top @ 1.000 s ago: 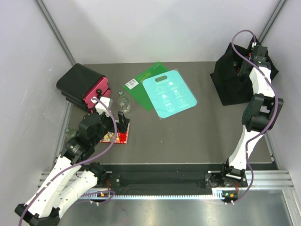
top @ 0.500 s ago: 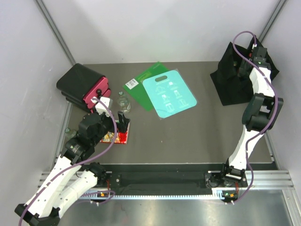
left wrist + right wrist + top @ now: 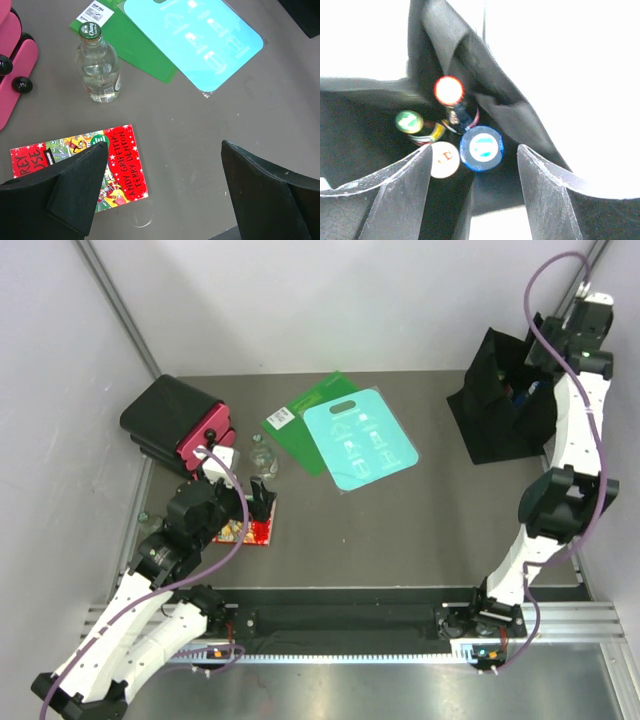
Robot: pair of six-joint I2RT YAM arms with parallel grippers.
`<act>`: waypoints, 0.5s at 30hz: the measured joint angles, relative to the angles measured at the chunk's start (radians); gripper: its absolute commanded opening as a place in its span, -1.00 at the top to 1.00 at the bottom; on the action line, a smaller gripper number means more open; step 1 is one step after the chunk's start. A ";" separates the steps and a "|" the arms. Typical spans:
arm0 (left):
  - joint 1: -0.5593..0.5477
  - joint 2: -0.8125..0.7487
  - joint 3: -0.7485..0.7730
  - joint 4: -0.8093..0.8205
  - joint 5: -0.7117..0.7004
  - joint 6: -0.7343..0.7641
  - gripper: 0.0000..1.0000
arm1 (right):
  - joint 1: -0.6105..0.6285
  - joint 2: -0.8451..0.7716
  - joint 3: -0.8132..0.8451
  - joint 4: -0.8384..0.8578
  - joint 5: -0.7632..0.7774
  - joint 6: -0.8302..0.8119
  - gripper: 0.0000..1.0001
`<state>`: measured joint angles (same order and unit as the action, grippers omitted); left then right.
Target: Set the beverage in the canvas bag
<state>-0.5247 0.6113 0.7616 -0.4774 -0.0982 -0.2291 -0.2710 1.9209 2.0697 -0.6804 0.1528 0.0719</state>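
The black canvas bag (image 3: 497, 412) stands at the table's far right. In the right wrist view I look down into its open mouth (image 3: 395, 150). Several bottles stand inside, showing a blue cap (image 3: 481, 147), a white cap (image 3: 444, 159), a green cap (image 3: 409, 121) and a red cap (image 3: 448, 90). My right gripper (image 3: 475, 187) is open and empty above the bag (image 3: 548, 345). A clear glass bottle (image 3: 98, 65) with a green cap stands on the table (image 3: 264, 460). My left gripper (image 3: 162, 195) is open and empty, near it, over the book (image 3: 262, 498).
A red paperback (image 3: 75, 165) lies under the left gripper. A teal cutting board (image 3: 360, 440) overlaps a green one (image 3: 300, 415) at centre back. A black hard case with a pink edge (image 3: 180, 425) sits at the back left. Grey walls enclose the table.
My right gripper has risen up out of the bag's mouth and now hovers higher above it. The left arm and the glass bottle have not moved.
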 measured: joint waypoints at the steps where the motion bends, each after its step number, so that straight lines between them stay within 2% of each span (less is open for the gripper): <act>1: 0.000 0.000 0.000 0.000 0.000 0.000 -0.98 | 0.000 -0.021 0.009 -0.003 -0.004 0.002 -0.35; 9: 0.000 0.004 0.000 -0.001 -0.018 -0.001 -0.95 | 0.010 -0.195 0.030 -0.006 -0.094 0.040 -0.34; 12: 0.000 0.017 0.000 -0.002 -0.035 -0.003 -0.94 | 0.043 -0.279 -0.047 0.022 -0.114 0.052 -0.34; 15: 0.000 0.026 0.000 -0.005 -0.054 -0.005 -0.94 | 0.146 -0.364 -0.149 0.068 -0.125 0.054 -0.34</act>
<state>-0.5247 0.6376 0.7620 -0.4824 -0.1520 -0.2344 -0.1253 1.5566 1.9209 -0.6128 0.0280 0.1257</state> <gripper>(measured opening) 0.972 0.672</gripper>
